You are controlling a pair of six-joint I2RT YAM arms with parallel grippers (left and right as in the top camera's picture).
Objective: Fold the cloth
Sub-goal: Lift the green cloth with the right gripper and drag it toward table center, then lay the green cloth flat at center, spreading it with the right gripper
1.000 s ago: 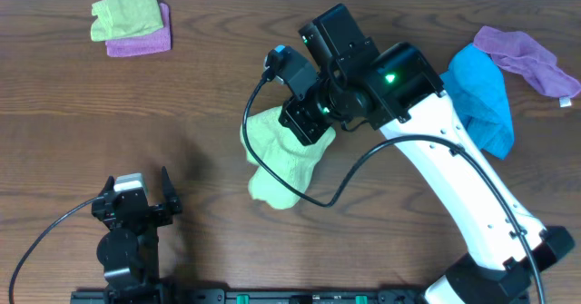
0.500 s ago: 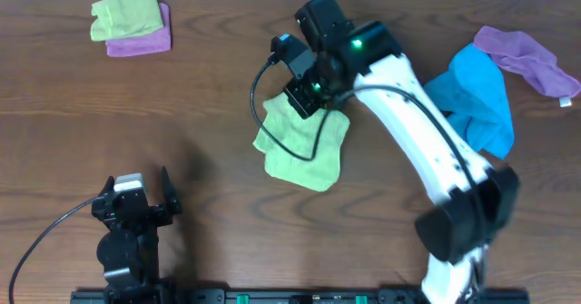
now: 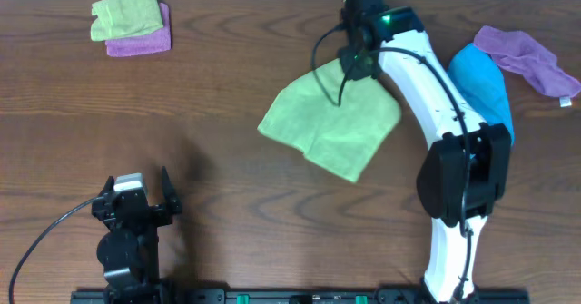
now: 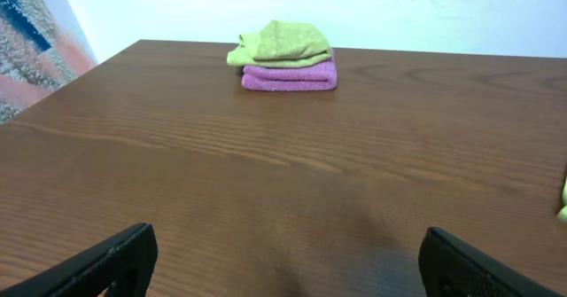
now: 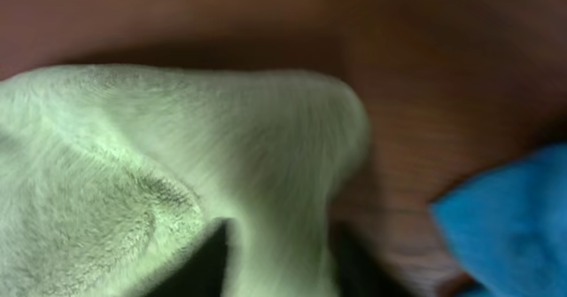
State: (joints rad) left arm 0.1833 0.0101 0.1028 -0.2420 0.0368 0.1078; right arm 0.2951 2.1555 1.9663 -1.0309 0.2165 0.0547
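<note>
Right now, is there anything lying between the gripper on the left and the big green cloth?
Nothing visible: only bare table lies between the left gripper and the lime-green cloth. The right gripper has let go of its far corner.

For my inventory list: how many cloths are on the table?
5. Far left: small green cloth on folded purple cloth. Middle: spread green cloth. Right: blue cloth, loose purple cloth. Some may be hidden.
</note>
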